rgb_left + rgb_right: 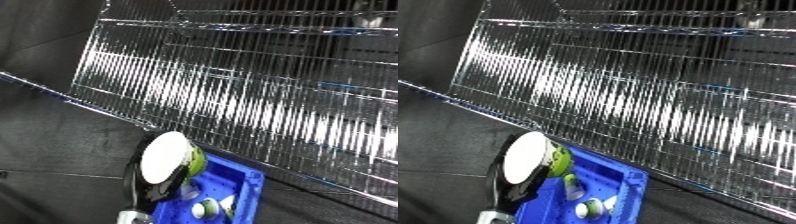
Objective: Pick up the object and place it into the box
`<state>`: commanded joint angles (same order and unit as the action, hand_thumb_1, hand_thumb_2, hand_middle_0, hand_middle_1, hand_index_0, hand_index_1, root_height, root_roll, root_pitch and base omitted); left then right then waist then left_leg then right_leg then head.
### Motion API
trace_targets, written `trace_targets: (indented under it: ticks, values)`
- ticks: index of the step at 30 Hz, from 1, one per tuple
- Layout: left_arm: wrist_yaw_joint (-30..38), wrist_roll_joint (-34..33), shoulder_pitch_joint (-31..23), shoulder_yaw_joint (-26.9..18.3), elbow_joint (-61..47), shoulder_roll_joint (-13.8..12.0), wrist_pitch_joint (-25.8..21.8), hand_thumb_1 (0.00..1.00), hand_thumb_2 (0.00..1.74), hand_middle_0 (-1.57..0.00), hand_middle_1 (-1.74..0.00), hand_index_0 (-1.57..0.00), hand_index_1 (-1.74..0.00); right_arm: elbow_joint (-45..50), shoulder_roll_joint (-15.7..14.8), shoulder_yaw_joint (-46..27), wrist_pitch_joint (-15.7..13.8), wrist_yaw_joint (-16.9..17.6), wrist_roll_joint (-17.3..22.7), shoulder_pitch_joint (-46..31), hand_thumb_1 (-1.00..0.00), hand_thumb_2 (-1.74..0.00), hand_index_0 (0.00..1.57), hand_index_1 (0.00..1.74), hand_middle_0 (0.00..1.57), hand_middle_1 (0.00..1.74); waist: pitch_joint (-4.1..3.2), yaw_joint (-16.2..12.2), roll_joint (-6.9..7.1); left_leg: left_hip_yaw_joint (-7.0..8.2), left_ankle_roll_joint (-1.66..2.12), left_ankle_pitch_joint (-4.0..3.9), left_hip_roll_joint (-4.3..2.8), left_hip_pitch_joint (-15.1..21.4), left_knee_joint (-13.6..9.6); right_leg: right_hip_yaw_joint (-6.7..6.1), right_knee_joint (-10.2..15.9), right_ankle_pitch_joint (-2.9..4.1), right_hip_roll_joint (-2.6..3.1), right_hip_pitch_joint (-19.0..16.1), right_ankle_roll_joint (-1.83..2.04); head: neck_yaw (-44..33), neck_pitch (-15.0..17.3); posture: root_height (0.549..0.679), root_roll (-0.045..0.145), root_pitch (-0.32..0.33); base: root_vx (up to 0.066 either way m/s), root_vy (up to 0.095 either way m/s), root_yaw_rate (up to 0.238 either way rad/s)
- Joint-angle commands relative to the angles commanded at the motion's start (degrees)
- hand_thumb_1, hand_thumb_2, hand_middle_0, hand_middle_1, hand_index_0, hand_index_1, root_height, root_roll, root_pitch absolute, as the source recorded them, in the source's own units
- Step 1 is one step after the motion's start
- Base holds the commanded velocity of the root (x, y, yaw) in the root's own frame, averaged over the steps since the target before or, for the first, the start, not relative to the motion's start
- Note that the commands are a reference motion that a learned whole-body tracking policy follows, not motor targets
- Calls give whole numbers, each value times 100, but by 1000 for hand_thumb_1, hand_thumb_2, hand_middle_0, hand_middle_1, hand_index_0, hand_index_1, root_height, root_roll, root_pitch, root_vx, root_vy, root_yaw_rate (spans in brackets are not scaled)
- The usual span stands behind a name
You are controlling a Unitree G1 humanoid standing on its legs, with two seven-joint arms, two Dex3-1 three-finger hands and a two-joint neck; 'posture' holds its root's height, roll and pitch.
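At the lower edge of the frame, left of centre, a black hand (158, 186) rises from a white wrist, its fingers (174, 179) curled around a round container with a white lid (166, 156) and a green body (196, 161). Which of the robot's hands this is cannot be told from the pictures. The held container hangs over the upper left corner of a blue bin (251, 186), which sits at the bottom centre of the frame. Inside the bin lie several small white and green items (595, 206), too blurred to identify. Beyond the bin, a shiny wire rack (266, 100) fills the centre and right of the frame, slanting down to the right. A dark floor (53, 145) spreads at the left.
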<state>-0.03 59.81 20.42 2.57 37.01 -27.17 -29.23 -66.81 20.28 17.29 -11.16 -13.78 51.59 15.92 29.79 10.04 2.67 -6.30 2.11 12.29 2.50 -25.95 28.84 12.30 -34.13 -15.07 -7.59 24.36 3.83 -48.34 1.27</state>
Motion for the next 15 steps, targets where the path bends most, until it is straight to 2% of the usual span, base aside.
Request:
trace_targets:
  ticks: [6,11,15]
  values:
    - [-44,489,0,-463,977,-106,108,1000,1740,-1570,-1740,-1570,-1740,-180,-74,17,-62,-112,-9,22,0,0,0,0,0,0,0,38,105,-30,10,-47,-23,-50,-52,14,-13,-32,94,18,-14,-295,-106,654,42,117,-9,-25,32]
    - [-346,1052,65,-869,1990,-186,402,1000,1740,-1570,-1740,-1570,-1740,-283,-91,107,-46,-151,-52,89,0,0,0,0,0,0,0,-7,244,-43,28,-90,-62,-53,-87,-13,24,-50,180,8,-39,-462,28,654,40,119,-7,14,-21]
    - [-580,1079,117,-932,2534,-210,477,1000,1740,-1570,-1740,-1570,-1740,-297,-99,149,-38,-168,-101,87,0,0,0,0,0,0,0,-28,360,-59,47,-137,-86,-24,-176,-17,112,-44,224,-44,-43,-527,148,655,39,121,3,8,4]
